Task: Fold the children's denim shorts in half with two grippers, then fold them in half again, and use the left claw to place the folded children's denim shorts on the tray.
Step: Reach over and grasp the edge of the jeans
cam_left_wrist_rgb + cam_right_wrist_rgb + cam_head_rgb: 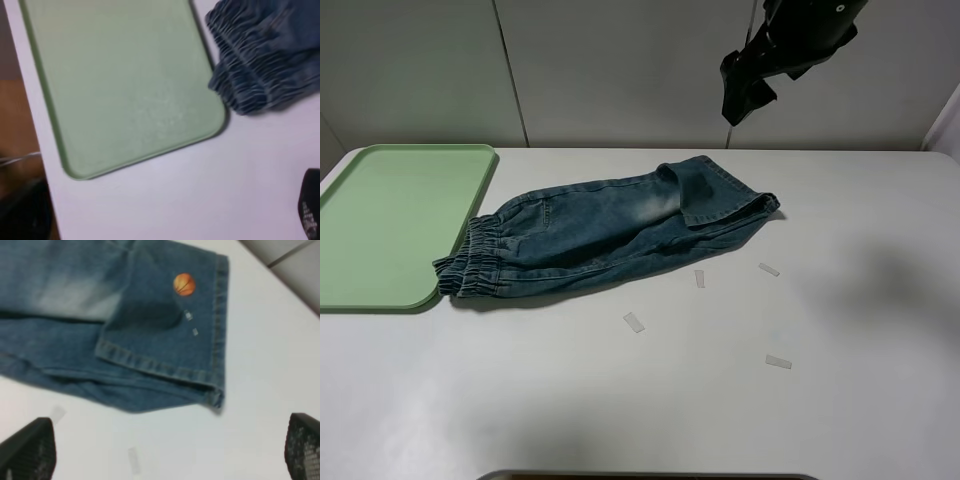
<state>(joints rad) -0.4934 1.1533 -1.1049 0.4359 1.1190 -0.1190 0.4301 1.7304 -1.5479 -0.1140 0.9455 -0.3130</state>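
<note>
1. On the table [620, 420], mid-back: shorts [610, 235]. Lie flat, doubled lengthwise, one leg over the other.
2. Waistband [470, 265] end points left toward the tray [390, 220]; leg hems point right.
3. Waistband sits just beside the tray's near right corner. Touching the rim or not: cannot tell.
4. Top leg: hem corner turned back on itself. Orange ball patch [184, 284] close to the hem.
5. Right gripper [166, 446]: hangs high above the leg end, clear of the denim. Fingers [30, 452] spread wide, gripping nothing.
6. Left gripper [311, 210]: out of the high view. Wrist view catches both fingers, one over bare table near the tray corner and the waistband. Spread wide, gripping nothing.
7. In front of the shorts: four small pale tape strips [634, 322], scattered on the table, apart from the denim.
</note>
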